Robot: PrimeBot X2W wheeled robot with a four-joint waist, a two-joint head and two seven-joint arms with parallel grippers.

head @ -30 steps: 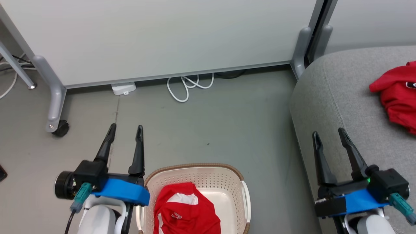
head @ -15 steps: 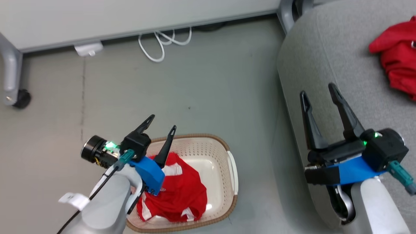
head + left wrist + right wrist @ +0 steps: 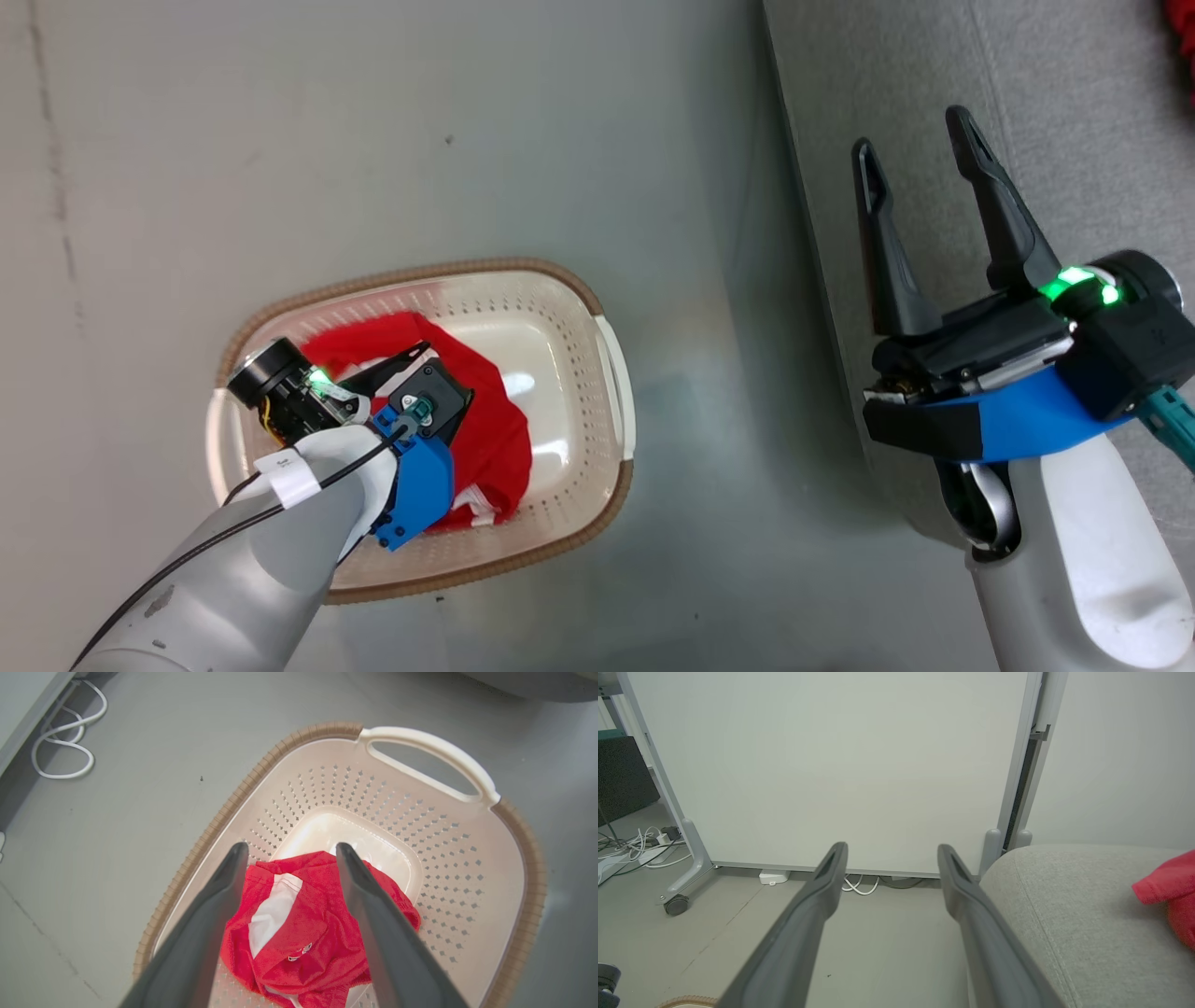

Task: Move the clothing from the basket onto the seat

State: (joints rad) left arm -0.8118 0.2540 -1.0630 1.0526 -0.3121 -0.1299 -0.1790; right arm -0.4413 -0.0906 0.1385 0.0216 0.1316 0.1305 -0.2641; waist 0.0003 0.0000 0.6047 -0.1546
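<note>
Now the left gripper (image 3: pixel 290 848) reached down into the basket (image 3: pixel 224 812), which stood on the grey floor (image 3: pixel 373 140) beside the seat (image 3: pixel 1074 93). Its two fingers were spread wide apart and held nothing. In the left wrist view they stood on each side of the upper part of a red garment (image 3: pixel 303 933). I could not tell if the tips touched the cloth.

This garment lay crumpled on the bottom of the basket, toward one end, with a white stripe and a small print showing. The other end of the basket bottom was bare.

The right gripper (image 3: pixel 913 133) was well apart from the basket and hung over the rounded edge of the seat. Its fingers were also wide apart and empty, and they pointed toward a pale panel (image 3: pixel 831 765) on wheels.

A second red garment (image 3: pixel 1167 882) lay on the seat, away from the right gripper. A white cable (image 3: pixel 60 756) was looped on the floor near the foot of the panel.
</note>
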